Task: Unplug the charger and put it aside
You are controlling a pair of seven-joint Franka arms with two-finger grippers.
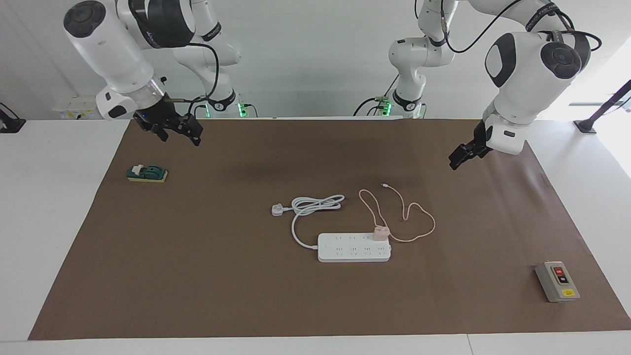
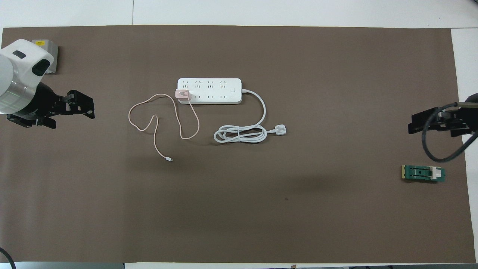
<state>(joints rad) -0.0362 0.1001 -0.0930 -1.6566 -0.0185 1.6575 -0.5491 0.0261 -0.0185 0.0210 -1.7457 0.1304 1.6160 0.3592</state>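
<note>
Brown mat (image 1: pixel 197 276) carries pwr strip (image 1: pixel 354 248), pink cable (image 1: pixel 414 217), green switch (image 1: pixel 147 173), grey btn box (image 1: pixel 557 281).

A large brown mat (image 1: pixel 197 276) covers most of a white table (image 1: pixel 44 207); the table's bare white surface shows as margins around the mat in both views. A plain white wall (image 1: pixel 305 59) stands at the robots' end of the table. Strong daylight enters near the left arm's end, where the surface looks very bright. Soft shadows lie on the mat near its middle.
</note>
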